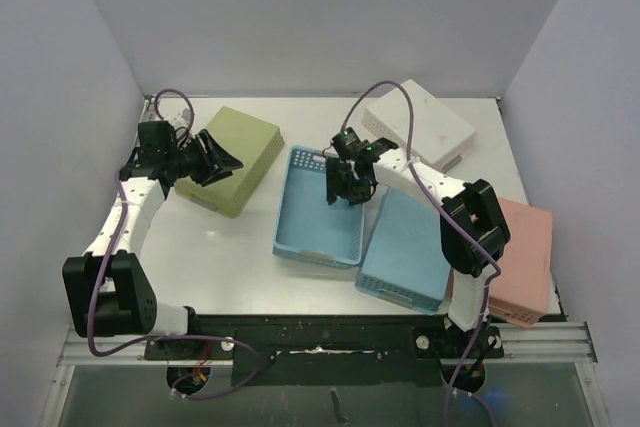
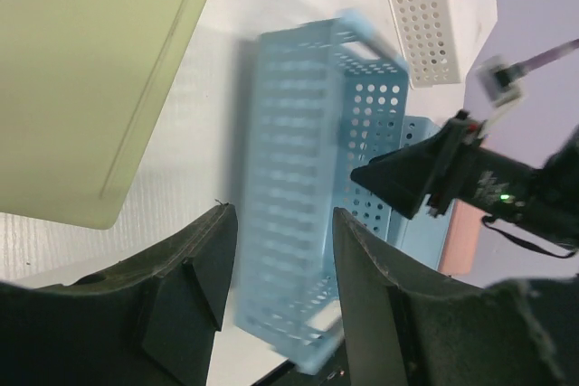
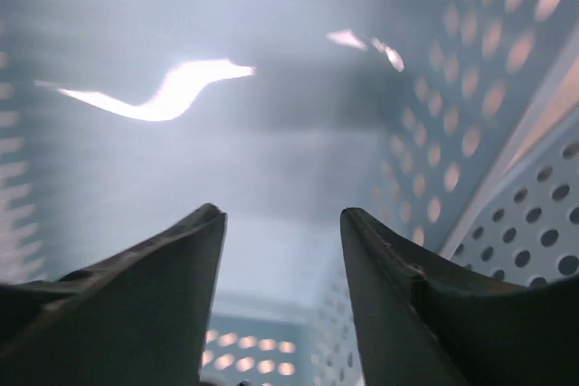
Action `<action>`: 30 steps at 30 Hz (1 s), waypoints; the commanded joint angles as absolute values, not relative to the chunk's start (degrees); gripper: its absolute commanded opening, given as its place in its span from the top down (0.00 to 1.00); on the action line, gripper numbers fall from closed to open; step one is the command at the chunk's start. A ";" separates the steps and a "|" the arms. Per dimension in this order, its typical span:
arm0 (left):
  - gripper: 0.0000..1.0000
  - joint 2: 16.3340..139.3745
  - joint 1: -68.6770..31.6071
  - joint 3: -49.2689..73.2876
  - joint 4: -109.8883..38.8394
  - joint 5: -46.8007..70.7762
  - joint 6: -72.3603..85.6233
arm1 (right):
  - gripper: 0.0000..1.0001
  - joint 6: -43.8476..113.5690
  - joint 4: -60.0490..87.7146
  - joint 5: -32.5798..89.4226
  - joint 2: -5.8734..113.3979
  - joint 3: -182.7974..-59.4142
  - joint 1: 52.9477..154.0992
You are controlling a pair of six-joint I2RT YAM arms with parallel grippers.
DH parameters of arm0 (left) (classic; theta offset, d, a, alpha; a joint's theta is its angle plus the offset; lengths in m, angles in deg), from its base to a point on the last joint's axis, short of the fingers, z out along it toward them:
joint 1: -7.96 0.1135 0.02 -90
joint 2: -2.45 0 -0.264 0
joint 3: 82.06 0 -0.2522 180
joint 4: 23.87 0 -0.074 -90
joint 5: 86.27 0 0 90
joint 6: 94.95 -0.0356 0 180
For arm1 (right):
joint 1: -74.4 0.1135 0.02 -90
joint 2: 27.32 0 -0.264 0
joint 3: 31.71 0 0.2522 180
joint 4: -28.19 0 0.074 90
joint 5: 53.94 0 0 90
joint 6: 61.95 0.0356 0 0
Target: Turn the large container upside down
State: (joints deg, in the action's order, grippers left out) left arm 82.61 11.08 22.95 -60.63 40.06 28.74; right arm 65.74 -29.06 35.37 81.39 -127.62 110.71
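The open light-blue perforated basket (image 1: pixel 312 232) lies mid-table with its opening up; it looks blurred in the left wrist view (image 2: pixel 298 178). My right gripper (image 1: pixel 346 190) is open and reaches down inside the basket near its right wall. The right wrist view shows only the basket's inside (image 3: pixel 271 160) between the spread fingers of the right gripper (image 3: pixel 280 216). My left gripper (image 1: pixel 228 161) is open and empty, hovering over the right part of the upside-down olive-green container (image 1: pixel 230 152). In its own view the left gripper (image 2: pixel 282 216) frames the blue basket, and the right gripper (image 2: pixel 425 174) shows as a dark shape.
A second light-blue basket (image 1: pixel 405 247) lies bottom-up right of the open one. A pink basket (image 1: pixel 525 252) sits at the table's right edge. A white perforated basket (image 1: pixel 420 125) lies bottom-up at the back right. Grey walls close in the table.
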 commanded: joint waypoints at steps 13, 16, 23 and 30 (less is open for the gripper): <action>0.55 79.07 11.38 16.41 -65.17 38.26 25.06 | 0.26 73.99 -26.30 37.05 95.00 -159.32 116.85; 0.55 79.18 11.44 16.08 -65.56 37.72 24.70 | 0.25 75.99 -26.94 37.28 97.43 -160.47 118.01; 0.55 78.79 11.65 16.96 -65.42 37.56 24.76 | 0.43 76.67 -25.41 35.67 101.67 -163.12 119.61; 0.55 78.34 11.91 17.35 -65.48 37.65 24.76 | 0.88 76.30 -23.49 31.51 103.09 -165.71 120.30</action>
State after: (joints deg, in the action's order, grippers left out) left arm 80.75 11.30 19.01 -66.18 37.77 25.82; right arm 76.19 -26.76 34.30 103.75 -161.28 120.13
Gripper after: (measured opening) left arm 0.454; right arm 0.222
